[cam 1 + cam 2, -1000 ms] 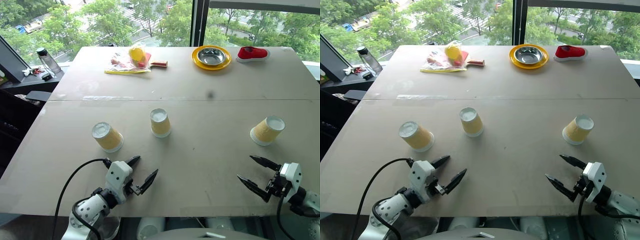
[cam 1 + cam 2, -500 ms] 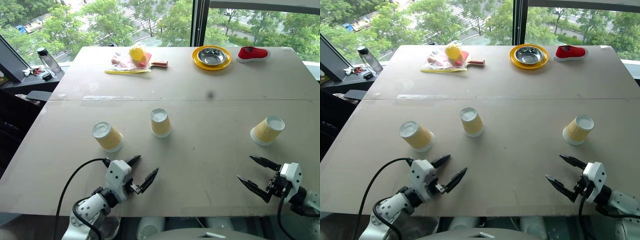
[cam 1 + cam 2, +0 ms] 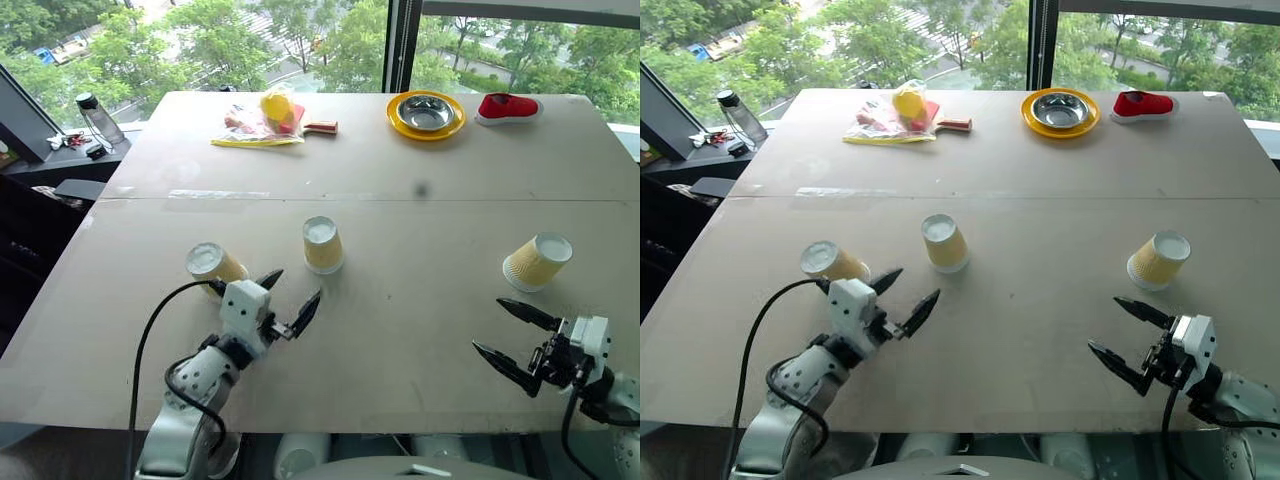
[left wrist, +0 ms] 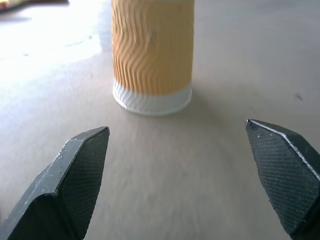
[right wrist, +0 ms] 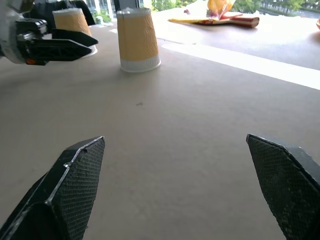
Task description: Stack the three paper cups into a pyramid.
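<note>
Both grippers' jaws gape, empty — left gripper (image 3: pixel 282 297), right gripper (image 3: pixel 510 335) — three paper cups (image 3: pixel 322 245) stand apart.

A broad beige table (image 3: pixel 420 150) fills the room's middle, a seam running across it. Beyond its far edge stand large windows (image 3: pixel 200 40) split by a dark upright frame (image 3: pixel 400 45), with green trees and a street outside. Daylight falls evenly on the tabletop. Left of the table, a dark ledge (image 3: pixel 60 150) bears a clear bottle (image 3: pixel 97 118).
</note>
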Available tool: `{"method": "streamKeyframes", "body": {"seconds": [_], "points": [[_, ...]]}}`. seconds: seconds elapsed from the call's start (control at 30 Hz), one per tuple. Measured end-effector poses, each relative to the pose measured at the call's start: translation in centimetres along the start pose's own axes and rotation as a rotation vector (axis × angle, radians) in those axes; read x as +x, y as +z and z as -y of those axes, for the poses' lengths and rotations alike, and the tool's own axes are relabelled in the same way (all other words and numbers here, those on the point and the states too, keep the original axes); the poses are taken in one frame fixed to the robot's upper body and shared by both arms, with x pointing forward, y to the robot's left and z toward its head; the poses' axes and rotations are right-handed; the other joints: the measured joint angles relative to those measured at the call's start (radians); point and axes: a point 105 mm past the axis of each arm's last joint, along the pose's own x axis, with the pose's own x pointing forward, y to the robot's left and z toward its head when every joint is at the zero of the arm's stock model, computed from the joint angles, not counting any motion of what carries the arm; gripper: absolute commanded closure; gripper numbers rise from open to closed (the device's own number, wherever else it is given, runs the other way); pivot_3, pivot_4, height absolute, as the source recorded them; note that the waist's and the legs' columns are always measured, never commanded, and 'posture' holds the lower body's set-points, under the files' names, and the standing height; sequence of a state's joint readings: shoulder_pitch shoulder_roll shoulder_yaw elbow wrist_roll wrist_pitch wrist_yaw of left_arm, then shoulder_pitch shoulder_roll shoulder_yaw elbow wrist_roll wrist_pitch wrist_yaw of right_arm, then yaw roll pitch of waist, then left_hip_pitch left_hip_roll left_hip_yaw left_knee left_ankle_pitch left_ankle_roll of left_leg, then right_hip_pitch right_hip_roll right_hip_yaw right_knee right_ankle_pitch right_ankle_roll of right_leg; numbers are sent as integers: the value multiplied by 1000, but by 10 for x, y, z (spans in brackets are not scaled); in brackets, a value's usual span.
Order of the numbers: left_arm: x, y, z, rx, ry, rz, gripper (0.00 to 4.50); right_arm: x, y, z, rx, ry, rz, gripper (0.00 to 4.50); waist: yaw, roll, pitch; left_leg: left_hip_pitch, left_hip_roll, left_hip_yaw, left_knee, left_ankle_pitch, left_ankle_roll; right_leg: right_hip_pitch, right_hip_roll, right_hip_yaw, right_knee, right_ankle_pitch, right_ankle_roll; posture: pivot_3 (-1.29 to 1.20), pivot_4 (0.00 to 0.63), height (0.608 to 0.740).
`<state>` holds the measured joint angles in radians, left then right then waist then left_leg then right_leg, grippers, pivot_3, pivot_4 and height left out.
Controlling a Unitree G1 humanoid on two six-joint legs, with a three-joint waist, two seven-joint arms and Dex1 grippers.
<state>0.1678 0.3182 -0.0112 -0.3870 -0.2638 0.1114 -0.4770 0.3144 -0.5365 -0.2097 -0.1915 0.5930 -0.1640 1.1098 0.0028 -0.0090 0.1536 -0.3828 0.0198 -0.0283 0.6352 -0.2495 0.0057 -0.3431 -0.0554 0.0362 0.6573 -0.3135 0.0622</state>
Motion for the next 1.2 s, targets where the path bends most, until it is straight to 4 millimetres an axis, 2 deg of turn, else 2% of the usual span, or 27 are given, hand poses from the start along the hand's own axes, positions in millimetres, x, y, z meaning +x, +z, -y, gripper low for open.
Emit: {"method": "streamKeyframes", "body": {"seconds": [0.13,0.23,0.33,0.77,0.83,1.2], "points": [[21,6,4,2,4,35,28,14,16,0,-14,32,55,0,-5,0,0,0,0,-1,0,0,0,0,1,-3,0,0,0,0,150,740],[39,9,-1,16,46,51,28,26,31,-2,-36,71,99,0,-4,-1,0,-1,-1,-3,0,0,0,0,1,-6,0,0,0,0,150,740],[47,13,-5,32,77,64,28,29,34,-3,-33,78,106,0,-4,-1,0,-1,-1,-3,0,0,0,0,1,-6,0,0,1,0,150,740],[63,5,-18,29,152,63,28,29,32,-7,-21,83,108,0,-4,-1,1,-2,-2,-4,1,0,0,0,1,-7,0,0,1,0,150,740],[63,4,-18,26,152,63,533,29,32,-7,-18,80,113,0,-4,-1,1,-2,-2,-4,1,0,0,0,1,-8,0,0,1,0,150,740],[64,5,-18,30,144,71,533,31,35,-4,5,46,159,0,-4,-1,1,-2,-2,-4,1,0,0,0,1,-8,0,0,1,0,150,740]]}}
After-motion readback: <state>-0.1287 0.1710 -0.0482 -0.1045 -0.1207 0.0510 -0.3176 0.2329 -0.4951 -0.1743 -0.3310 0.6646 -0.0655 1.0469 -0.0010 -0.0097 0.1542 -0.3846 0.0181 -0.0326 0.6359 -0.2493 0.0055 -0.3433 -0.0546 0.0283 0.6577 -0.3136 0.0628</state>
